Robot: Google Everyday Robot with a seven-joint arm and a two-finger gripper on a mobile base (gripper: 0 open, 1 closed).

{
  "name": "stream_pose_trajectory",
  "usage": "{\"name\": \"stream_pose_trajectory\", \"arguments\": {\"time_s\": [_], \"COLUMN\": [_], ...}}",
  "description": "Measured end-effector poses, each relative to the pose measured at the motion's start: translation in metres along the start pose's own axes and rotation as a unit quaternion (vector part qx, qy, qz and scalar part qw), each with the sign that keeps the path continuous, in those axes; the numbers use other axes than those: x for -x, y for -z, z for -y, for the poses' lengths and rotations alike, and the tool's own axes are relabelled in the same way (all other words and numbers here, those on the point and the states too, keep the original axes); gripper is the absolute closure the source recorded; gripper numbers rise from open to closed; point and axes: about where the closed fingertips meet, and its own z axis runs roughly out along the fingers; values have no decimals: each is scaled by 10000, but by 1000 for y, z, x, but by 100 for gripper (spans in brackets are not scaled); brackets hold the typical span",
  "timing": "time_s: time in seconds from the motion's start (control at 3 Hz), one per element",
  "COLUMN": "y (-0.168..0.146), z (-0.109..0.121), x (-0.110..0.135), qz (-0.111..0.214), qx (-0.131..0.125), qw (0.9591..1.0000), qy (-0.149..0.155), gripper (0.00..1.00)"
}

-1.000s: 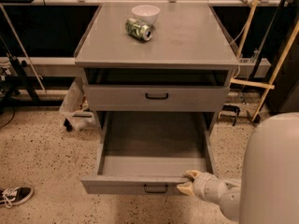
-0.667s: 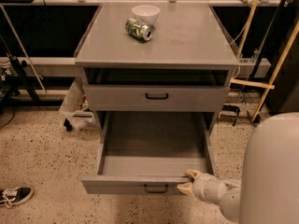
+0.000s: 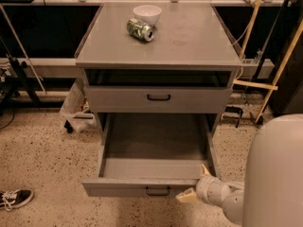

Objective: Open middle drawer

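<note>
1. No readable writing anywhere; the dented green drinks can (image 3: 140, 30) lies on its side on the grey cabinet top (image 3: 189, 41), touching a small white bowl (image 3: 147, 14), but its label is too blurry to read.
2. The middle drawer (image 3: 142, 187), the grey one with the black bar handle, is pulled way out and looks bare inside.
3. The closed grey drawer (image 3: 158, 98) sits above it.
4. The pale two-finger gripper (image 3: 195, 184) is at the open drawer's right front corner, fingers (image 3: 187, 196) spread apart and holding nothing.
5. A black-and-white sneaker (image 3: 14, 198) lies on the speckled floor (image 3: 42, 150) to the left.
</note>
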Motion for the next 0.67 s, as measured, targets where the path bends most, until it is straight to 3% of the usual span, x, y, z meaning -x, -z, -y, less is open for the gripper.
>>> {"name": "stream_pose_trajectory", "arguments": {"time_s": [0.67], "y": [6], "z": [0], "x": [5], "qz": [73], "qx": [-31], "qw": [9999], "qy": [95], "gripper": [0]}}
